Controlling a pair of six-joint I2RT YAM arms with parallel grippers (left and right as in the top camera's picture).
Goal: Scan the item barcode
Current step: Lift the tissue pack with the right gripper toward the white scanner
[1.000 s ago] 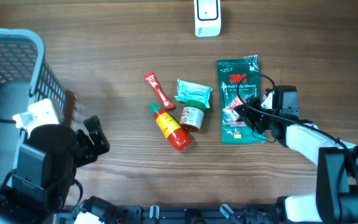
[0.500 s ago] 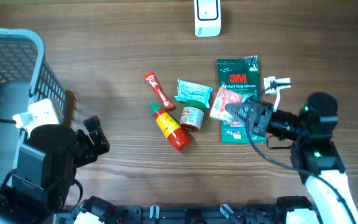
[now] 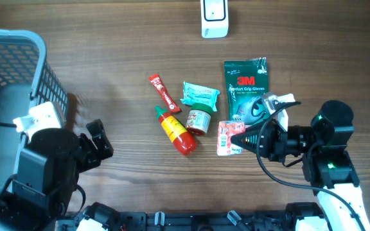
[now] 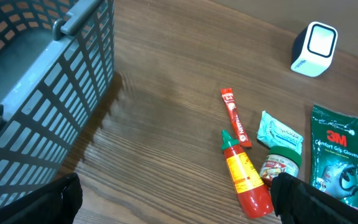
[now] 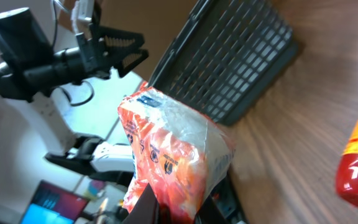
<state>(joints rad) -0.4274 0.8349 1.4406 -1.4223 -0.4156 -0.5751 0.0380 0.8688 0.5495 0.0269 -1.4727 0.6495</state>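
Observation:
An orange and white packet (image 3: 226, 137) hangs above the table, just right of the red sauce bottle (image 3: 176, 131), with my right gripper (image 3: 244, 136) shut on its lower end. In the right wrist view the packet (image 5: 173, 155) stands up out of the right gripper (image 5: 176, 202), and the fingers pinch its crumpled bottom. The white barcode scanner (image 3: 214, 17) sits at the table's far edge, well away from the packet. My left gripper (image 3: 101, 144) rests at the lower left, open wide and holding nothing; it is the left gripper (image 4: 179, 211) of the left wrist view.
A grey-blue basket (image 3: 18, 45) stands at the far left. On the table lie a red stick sachet (image 3: 160, 93), a teal packet (image 3: 201, 94), a small jar (image 3: 199, 120) and a green glove pack (image 3: 246, 86).
My right gripper shut on the orange packet over the glove pack, lifted it and carried it left and toward the front edge. The left arm has not moved.

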